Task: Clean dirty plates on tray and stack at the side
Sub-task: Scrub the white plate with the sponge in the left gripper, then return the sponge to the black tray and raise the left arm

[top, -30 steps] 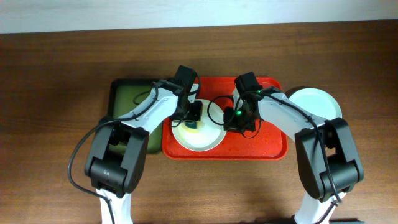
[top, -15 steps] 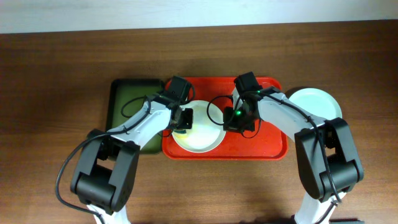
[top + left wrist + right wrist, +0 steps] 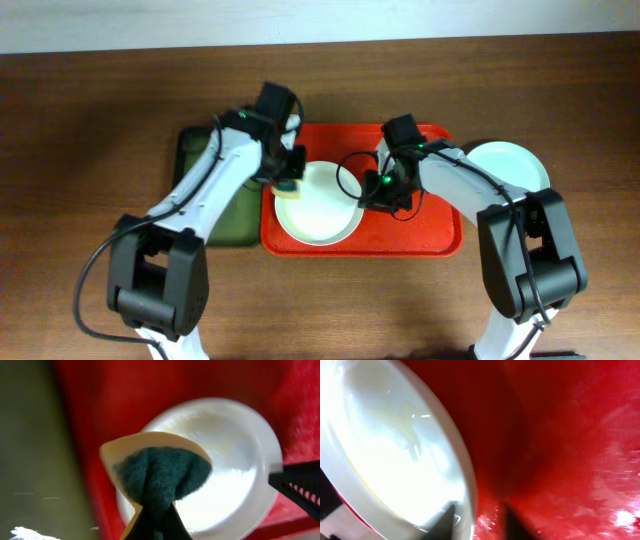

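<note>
A white plate (image 3: 318, 205) lies on the left half of the red tray (image 3: 430, 235). My left gripper (image 3: 286, 185) is shut on a yellow sponge with a dark green scouring face (image 3: 157, 470). It holds the sponge just above the plate's left rim (image 3: 235, 460), fingers at the bottom of the left wrist view (image 3: 157, 525). My right gripper (image 3: 372, 195) straddles the plate's right rim, one finger over the plate (image 3: 395, 450) and one over the tray floor (image 3: 570, 435), opening around the rim (image 3: 477, 520). A pale plate (image 3: 505, 165) sits off the tray at the right.
A smaller dark green tray (image 3: 205, 160) lies against the red tray's left side; it also shows in the left wrist view (image 3: 30, 460). Brown wooden table surrounds both trays. The right gripper's black finger shows at the right edge of the left wrist view (image 3: 300, 485).
My left arm has risen and shifted slightly to the left, carrying the sponge from inside the plate to its left rim. The right arm and plate have not moved.
</note>
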`<control>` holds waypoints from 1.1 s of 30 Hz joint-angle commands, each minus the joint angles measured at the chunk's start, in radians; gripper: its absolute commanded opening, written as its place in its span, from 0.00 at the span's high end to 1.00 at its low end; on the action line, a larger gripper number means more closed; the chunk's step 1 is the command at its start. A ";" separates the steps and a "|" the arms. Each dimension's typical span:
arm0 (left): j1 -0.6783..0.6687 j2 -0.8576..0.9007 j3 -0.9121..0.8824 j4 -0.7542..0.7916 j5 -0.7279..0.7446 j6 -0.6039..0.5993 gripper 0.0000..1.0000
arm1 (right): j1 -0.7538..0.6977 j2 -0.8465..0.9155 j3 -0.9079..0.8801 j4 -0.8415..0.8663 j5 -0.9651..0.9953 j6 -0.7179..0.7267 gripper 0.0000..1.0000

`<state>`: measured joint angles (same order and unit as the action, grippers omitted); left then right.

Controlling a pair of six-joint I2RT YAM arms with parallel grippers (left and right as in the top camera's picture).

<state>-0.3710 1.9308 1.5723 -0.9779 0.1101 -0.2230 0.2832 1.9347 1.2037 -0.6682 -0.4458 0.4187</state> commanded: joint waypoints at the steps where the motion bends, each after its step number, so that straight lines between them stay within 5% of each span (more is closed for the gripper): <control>1: 0.010 -0.039 0.094 -0.089 -0.297 0.105 0.99 | -0.022 0.002 -0.007 -0.004 -0.024 -0.003 0.38; 8: 0.180 -0.033 0.017 -0.097 -0.255 0.078 0.99 | -0.020 0.002 -0.007 -0.004 -0.013 -0.003 0.38; 15: 0.287 -0.033 -0.297 0.224 -0.183 0.078 0.98 | -0.014 0.002 -0.008 -0.004 0.017 -0.003 0.37; 20: 0.289 -0.033 -0.342 0.252 -0.180 0.007 0.98 | 0.039 0.002 -0.009 -0.002 0.097 -0.002 0.38; 23: 0.289 -0.036 -0.335 0.248 -0.176 0.007 0.84 | 0.066 0.002 -0.009 0.002 0.137 -0.002 0.74; 24: 0.289 -0.040 -0.325 0.238 -0.177 0.008 0.75 | 0.065 0.002 -0.009 0.002 0.137 -0.002 0.76; 26: 0.300 -0.082 -0.245 0.179 -0.177 0.007 0.41 | 0.065 0.002 -0.009 0.003 0.145 0.001 0.86; 27: 0.314 -0.121 -0.191 0.146 -0.177 0.007 0.36 | 0.065 0.002 -0.009 0.004 0.145 0.001 0.86; 28: 0.330 -0.183 -0.134 0.110 -0.177 0.007 0.32 | 0.066 0.002 -0.009 0.005 0.145 0.001 0.71; 30: 0.369 -0.307 -0.092 0.083 -0.177 -0.036 0.13 | 0.066 0.002 -0.012 0.008 0.173 0.006 0.70; 31: 0.407 -0.381 -0.092 0.074 -0.177 -0.076 0.00 | 0.066 0.002 -0.021 0.015 0.190 0.009 0.75; 33: 0.461 -0.475 -0.092 0.063 -0.177 -0.125 0.01 | 0.066 0.002 -0.027 0.032 0.189 0.009 0.96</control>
<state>0.0380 1.5402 1.4719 -0.9043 -0.0669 -0.2813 0.3450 1.9331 1.1927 -0.6407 -0.2951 0.4206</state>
